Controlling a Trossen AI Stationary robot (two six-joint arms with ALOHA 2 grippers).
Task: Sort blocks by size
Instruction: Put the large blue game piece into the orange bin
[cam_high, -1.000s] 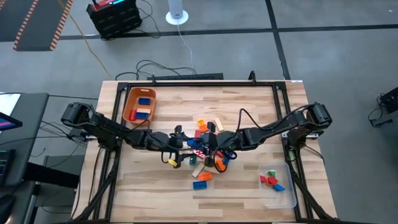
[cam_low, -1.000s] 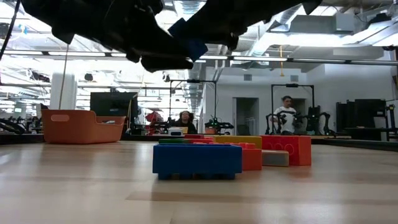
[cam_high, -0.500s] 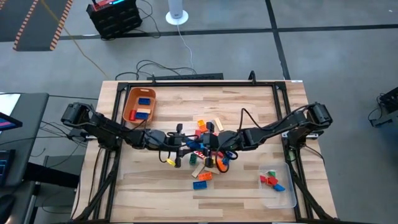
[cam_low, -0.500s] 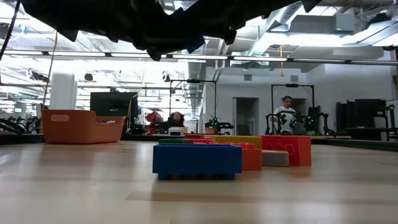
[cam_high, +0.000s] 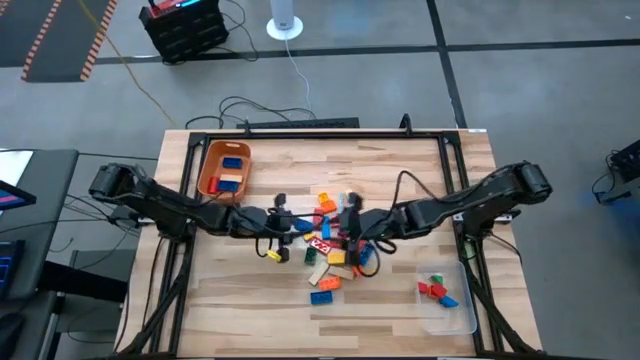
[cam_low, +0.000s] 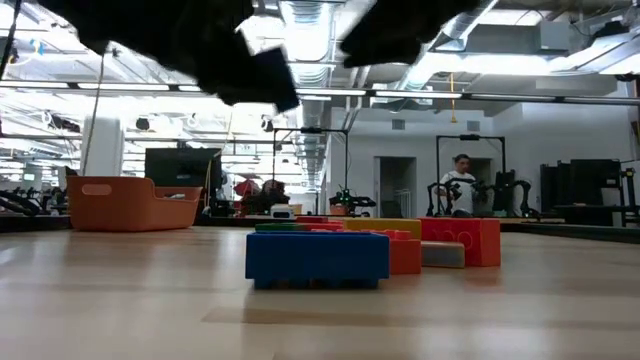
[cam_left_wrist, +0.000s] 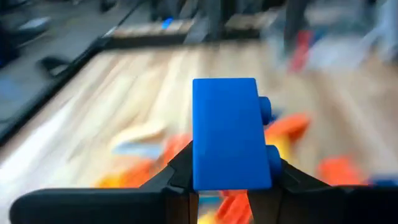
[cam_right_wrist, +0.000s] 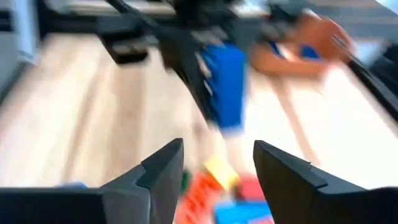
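Left wrist view shows us our left gripper (cam_left_wrist: 225, 186) clamped on a smooth, studded blue block (cam_left_wrist: 229, 132) above the pile of blocks (cam_high: 330, 250) mid-table; our right gripper (cam_right_wrist: 217, 171) stands apart, empty.

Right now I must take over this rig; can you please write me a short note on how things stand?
Left pincer: shut on a blue block, lifted above the heap.
Right pincer: open, empty, above the right part of the heap.
Blocks: most lie in a loose heap at the middle of the table.
Done: a few blocks are in the orange bin at the back left, a few in the clear tray at the front right.
Left: place the blue block, then sort the heap.
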